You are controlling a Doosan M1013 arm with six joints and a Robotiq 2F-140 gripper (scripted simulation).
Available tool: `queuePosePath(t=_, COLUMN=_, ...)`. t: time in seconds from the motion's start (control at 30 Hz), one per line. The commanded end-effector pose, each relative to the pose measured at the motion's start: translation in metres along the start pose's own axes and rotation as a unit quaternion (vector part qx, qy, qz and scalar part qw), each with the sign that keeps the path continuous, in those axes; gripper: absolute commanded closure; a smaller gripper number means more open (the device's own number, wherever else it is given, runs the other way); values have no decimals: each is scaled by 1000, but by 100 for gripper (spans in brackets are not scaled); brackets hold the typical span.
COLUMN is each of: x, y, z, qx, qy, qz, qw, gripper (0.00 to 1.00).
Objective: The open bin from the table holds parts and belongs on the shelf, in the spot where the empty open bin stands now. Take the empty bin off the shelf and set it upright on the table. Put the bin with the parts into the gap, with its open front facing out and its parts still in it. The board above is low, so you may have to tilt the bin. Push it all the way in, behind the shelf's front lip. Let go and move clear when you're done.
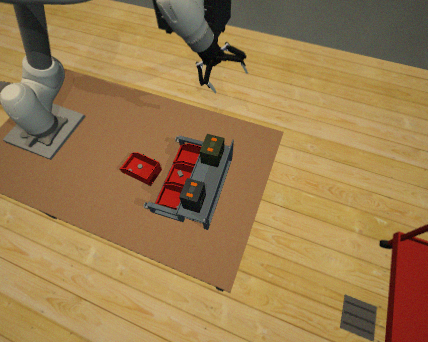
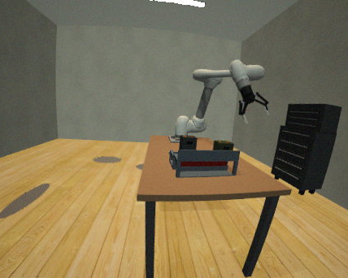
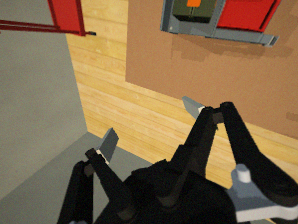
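My gripper [image 1: 230, 81] [image 2: 256, 117] [image 3: 148, 118] is open and empty, high up past the table's long edge, away from the bins. A red open bin [image 1: 151, 174] stands upright on the table in front of the shelf, with small grey parts in it. The grey shelf [image 1: 216, 185] [image 2: 208, 155] [image 3: 225, 36] holds three red bins side by side. The middle bin [image 1: 174, 178] has a grey part in it. The end bin [image 1: 187, 156] [image 3: 245, 15] and the other end bin [image 1: 169, 197] show no parts. The upper board hides their rear portions.
A green box [image 1: 212, 159] [image 2: 224, 145] [image 3: 192, 14] and a dark box [image 1: 193, 197] [image 2: 188, 143] stand on the shelf's upper board. The shelf stands on the brown table [image 1: 101, 130] [image 2: 212, 188]. A black tool cabinet [image 2: 307, 146] is beyond the table. A red cart [image 1: 418, 290] [image 3: 67, 15] stands off its end.
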State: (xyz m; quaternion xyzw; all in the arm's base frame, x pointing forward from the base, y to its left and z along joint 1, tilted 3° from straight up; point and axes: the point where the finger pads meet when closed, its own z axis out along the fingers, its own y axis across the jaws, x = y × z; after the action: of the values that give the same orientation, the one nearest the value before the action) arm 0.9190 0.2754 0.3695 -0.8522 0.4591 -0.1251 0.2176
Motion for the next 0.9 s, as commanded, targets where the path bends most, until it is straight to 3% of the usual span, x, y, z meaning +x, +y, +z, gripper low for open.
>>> queuePosePath(t=0.0, x=1, y=1, z=-1, qx=-1, qy=0, qz=-2, qw=1000, gripper=0)
queuePosePath(t=0.87, x=15, y=33, z=-11, qx=-25, qy=2, qz=-51, qw=998, gripper=0)
